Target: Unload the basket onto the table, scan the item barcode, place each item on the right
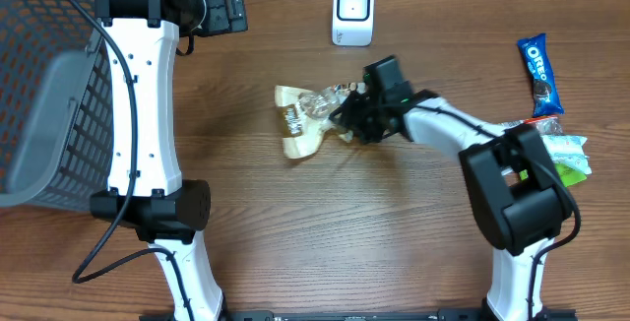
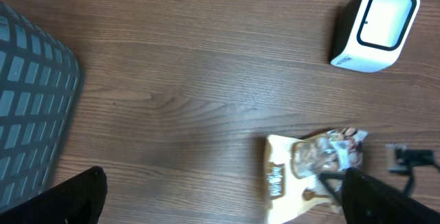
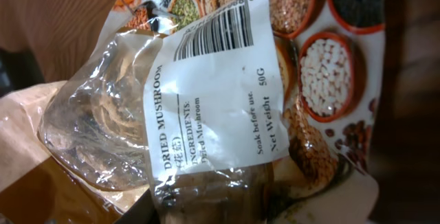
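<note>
Dried mushroom bag (image 1: 310, 119) is laid flat on the table (image 1: 295, 242) near centre, long axis approx left-right, slightly tilted. White label w/ barcode (image 3: 213, 35) is seen face-up in the right wrist view, close to the lens. The bag's right end is met by the right gripper (image 1: 352, 119). Whether its jaws are clamped on the bag can't be told. Scanner (image 1: 352, 12) is stood past the bag's right end on the far side, nearer the right arm. Left gripper (image 1: 228, 8) is held wide apart, nothing in it, well away beside the basket (image 1: 39, 95)
</note>
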`<action>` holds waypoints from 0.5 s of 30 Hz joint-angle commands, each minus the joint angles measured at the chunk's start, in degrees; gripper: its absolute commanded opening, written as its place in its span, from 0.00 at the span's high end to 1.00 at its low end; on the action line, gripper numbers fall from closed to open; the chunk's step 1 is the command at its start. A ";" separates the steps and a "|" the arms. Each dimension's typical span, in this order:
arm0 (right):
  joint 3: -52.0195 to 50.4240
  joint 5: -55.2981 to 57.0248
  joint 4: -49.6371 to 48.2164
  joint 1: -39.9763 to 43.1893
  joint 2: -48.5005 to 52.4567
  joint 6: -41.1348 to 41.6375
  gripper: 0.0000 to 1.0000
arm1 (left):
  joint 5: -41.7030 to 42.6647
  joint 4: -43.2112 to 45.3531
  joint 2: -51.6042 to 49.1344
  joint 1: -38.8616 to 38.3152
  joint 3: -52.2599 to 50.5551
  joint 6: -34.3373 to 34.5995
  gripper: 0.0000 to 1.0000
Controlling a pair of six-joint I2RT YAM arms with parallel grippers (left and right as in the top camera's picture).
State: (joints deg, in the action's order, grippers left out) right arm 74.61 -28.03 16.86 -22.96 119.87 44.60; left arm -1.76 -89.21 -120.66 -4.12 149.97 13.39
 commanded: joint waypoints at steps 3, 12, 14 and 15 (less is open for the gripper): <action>1.81 -12.35 5.14 5.97 -1.16 -23.34 0.96 | -0.13 -0.09 0.00 -0.02 0.61 -0.07 0.00; 11.06 -4.63 27.56 7.39 -14.43 -50.86 0.96 | -0.13 -0.09 0.00 -0.02 0.61 -0.07 0.00; 12.83 -2.67 30.80 6.73 -17.07 -54.40 0.96 | -0.13 -0.09 0.00 -0.02 0.61 -0.04 0.00; 13.66 -1.38 32.26 6.36 -18.45 -55.98 0.96 | -0.13 -0.09 0.00 -0.02 0.61 -0.07 0.00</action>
State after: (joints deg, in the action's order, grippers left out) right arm 84.47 -32.60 47.64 -15.44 107.46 -0.64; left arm -1.76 -89.19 -120.66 -4.12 149.97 13.41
